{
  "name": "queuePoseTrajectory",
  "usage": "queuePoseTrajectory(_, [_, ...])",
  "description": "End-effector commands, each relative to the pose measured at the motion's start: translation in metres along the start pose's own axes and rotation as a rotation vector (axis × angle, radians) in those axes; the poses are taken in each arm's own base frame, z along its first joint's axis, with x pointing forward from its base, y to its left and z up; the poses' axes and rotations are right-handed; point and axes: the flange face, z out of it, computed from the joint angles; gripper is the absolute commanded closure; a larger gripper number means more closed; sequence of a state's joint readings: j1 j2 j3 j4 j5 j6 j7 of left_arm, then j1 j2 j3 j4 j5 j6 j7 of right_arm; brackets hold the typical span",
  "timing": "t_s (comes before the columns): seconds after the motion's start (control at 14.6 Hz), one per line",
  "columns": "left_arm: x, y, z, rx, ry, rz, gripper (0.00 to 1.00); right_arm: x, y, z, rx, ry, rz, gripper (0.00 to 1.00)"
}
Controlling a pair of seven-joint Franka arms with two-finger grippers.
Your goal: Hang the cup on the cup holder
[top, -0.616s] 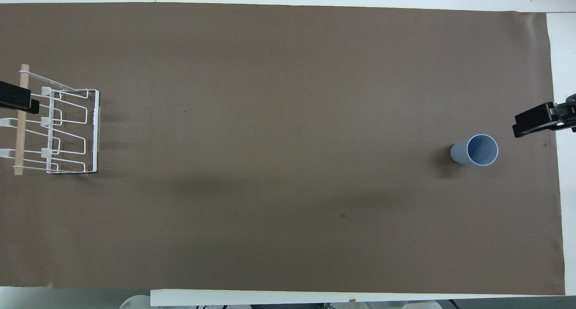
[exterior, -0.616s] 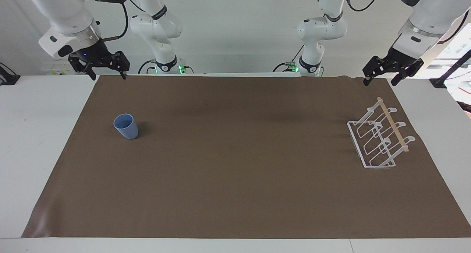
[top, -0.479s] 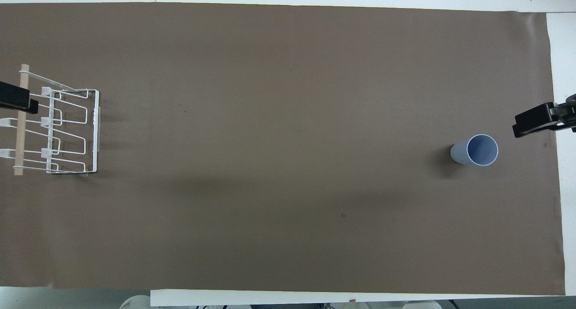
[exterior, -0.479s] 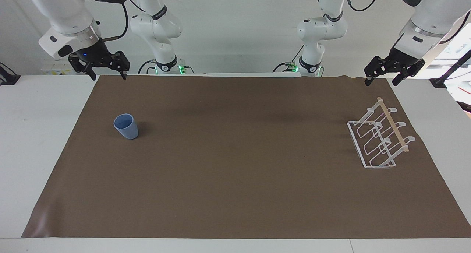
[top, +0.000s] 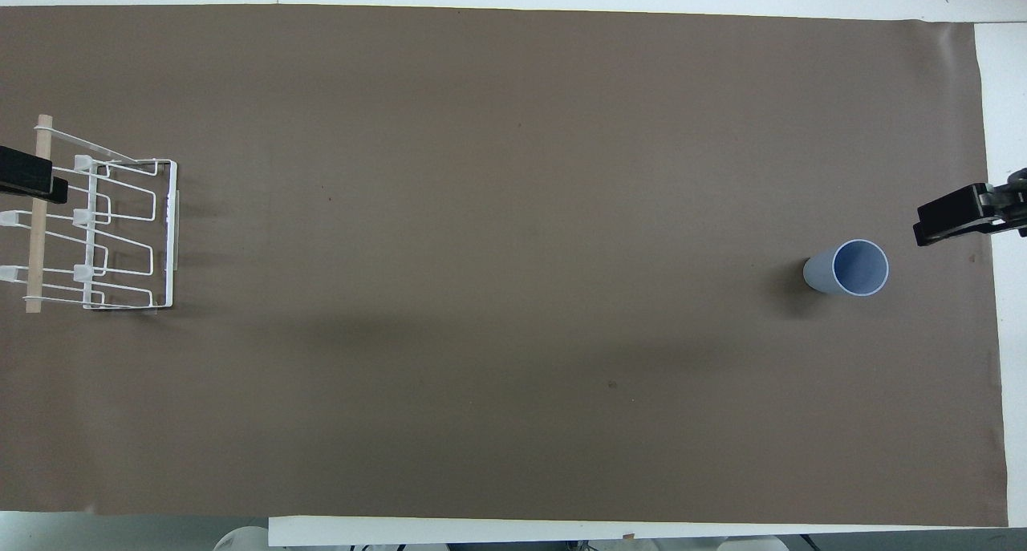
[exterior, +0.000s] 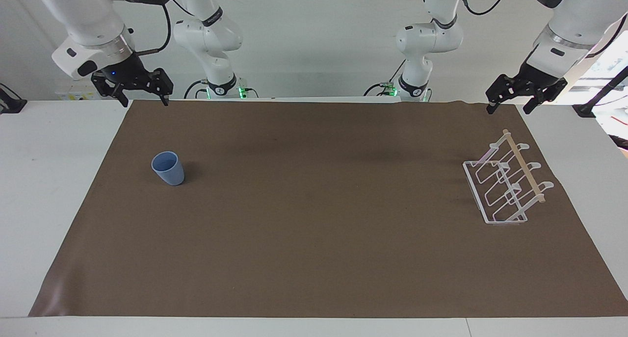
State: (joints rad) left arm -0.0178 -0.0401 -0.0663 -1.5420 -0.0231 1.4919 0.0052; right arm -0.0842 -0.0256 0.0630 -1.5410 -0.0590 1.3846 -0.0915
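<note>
Item: cup (exterior: 168,168), upright on the tabletop (exterior: 314,258) toward the right arm's end, well apart from the cup holder (exterior: 508,185). Probably light, rigid, smooth (grip its rim wall). Right pincer (exterior: 143,101) and left pincer (exterior: 509,108) both spread, empty, raised over the tabletop's right and left ends

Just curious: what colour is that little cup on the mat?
Plain light blue, inside and out. The cup shows best in the overhead view.
</note>
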Motion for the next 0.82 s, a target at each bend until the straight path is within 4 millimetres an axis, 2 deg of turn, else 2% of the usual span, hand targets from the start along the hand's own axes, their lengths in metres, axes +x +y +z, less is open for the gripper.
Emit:
queuePoseTrajectory(0.0, [-0.006, -0.002, -0.004, 0.001, -0.007, -0.014, 0.0, 0.002, 0.001, 0.009, 0.004, 0.033, -0.021, 0.0])
queuePoseTrajectory(0.07, [-0.006, -0.002, -0.004, 0.001, -0.008, -0.014, 0.0, 0.005, 0.007, 0.013, 0.0, 0.066, -0.032, 0.0])
queuePoseTrajectory(0.14, [-0.006, -0.002, -0.004, 0.001, -0.008, -0.014, 0.0, 0.009, 0.021, 0.028, -0.002, 0.095, -0.017, 0.0])
queuePoseTrajectory(0.27, [-0.006, -0.002, -0.004, 0.001, -0.007, -0.014, 0.0, 0.011, 0.065, 0.082, 0.011, 0.101, -0.011, 0.0])
queuePoseTrajectory(0.41, [-0.006, -0.002, -0.004, 0.001, -0.007, -0.014, 0.0, 0.008, 0.097, 0.142, 0.089, 0.103, 0.026, 0.0])
queuePoseTrajectory(0.62, [-0.006, -0.002, -0.003, 0.001, -0.01, -0.014, 0.0, 0.009, 0.098, 0.202, 0.099, 0.11, 0.044, 0.0])
queuePoseTrajectory(0.75, [-0.006, -0.002, -0.004, 0.001, -0.008, -0.014, 0.0, 0.011, 0.096, 0.226, 0.102, 0.098, 0.009, 0.0])
